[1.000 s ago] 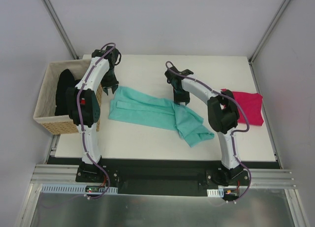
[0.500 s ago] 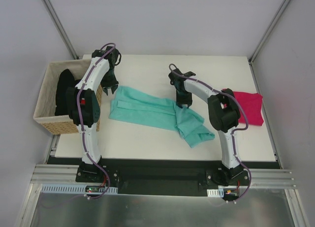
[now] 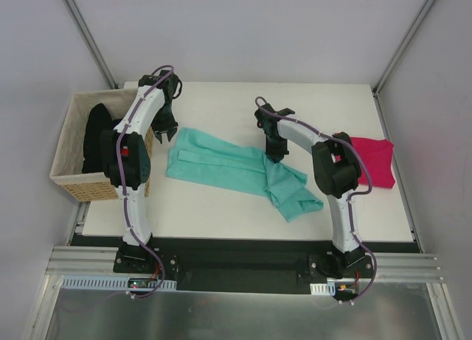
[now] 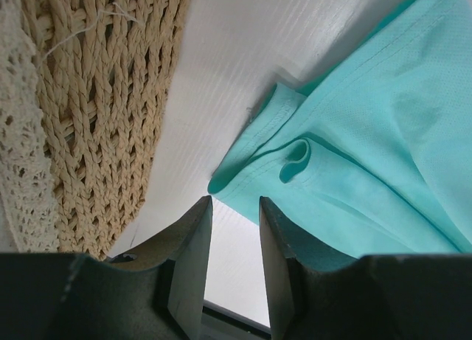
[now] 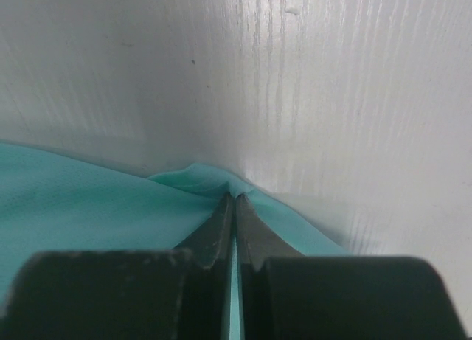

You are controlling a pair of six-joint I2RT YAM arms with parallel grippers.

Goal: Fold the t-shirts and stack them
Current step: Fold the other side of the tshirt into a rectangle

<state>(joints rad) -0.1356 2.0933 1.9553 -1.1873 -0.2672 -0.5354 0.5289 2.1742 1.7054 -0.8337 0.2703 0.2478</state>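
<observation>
Left arm [image 3: 137,122] stretched forward, left gripper [image 4: 234,260] jaws partly apart. Right arm [image 3: 304,136] bent inward, right gripper [image 5: 234,201] pinched on teal t-shirt [image 5: 88,207].

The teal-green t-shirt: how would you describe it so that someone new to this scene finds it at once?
Start at the white table. The teal-green t-shirt lies across its middle, between the woven basket beside the left edge and the folded magenta-pink t-shirt at the right. It alone is teal and stretched out long.
</observation>
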